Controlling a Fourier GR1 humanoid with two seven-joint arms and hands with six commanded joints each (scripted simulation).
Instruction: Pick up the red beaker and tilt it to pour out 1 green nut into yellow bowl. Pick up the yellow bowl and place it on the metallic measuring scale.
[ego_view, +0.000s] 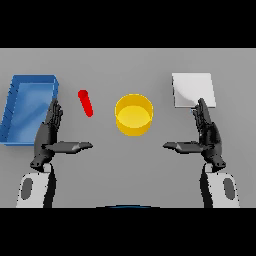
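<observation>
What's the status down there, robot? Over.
Left hand and right hand open, holding nothing. Red beaker untouched, beside yellow bowl. Scale bare. Path clear.

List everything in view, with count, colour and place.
tray: 1, blue, far left of the table
beaker: 1, red, between tray and bowl
bowl: 1, yellow, centre
scale: 1, light metallic, right rear
table: 1, grey, beneath everything
left hand: 1, dark, open, beside the tray, thumb pointing inward
right hand: 1, dark, open, in front of the scale, fingertips overlapping its near edge
</observation>
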